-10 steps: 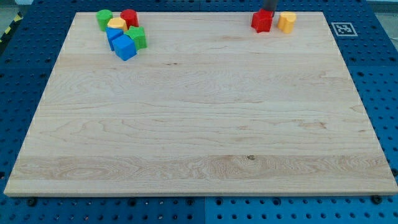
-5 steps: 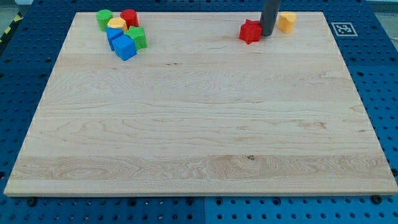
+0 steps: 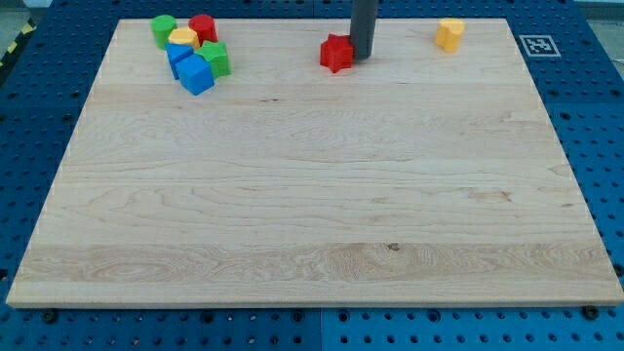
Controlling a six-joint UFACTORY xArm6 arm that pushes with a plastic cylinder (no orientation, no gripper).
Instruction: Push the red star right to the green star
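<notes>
Camera view is showing a wooden board (image 3: 312,195) lying on a blue pegboard table (image 3: 604,117). Red star (image 3: 336,53) is sitting near the top edge of the board, a little right of centre in the frame. Its shape is compact, with no clear long axis; the way its points are facing cannot be made out at this size.

My tip (image 3: 362,57) is resting on the board just at the star's right side, touching it or nearly so; the dark rod is rising straight up out of the frame's top. The arm is carrying no claw, only this rod, so nothing is being grasped or released.

Green star (image 3: 215,58) is lying in the upper left of the frame, well apart from the red star and to its left. It is sitting in a tight cluster: a blue block (image 3: 196,74) just left and below it, a second blue block (image 3: 179,54) partly hidden, a yellow block (image 3: 182,38) above, a red block (image 3: 203,26) at the top and a green block (image 3: 163,29) at the cluster's upper left.

A lone yellow block (image 3: 448,33) is sitting in the upper right. A black-and-white marker tag (image 3: 535,45) is lying just off the board's upper right corner.
</notes>
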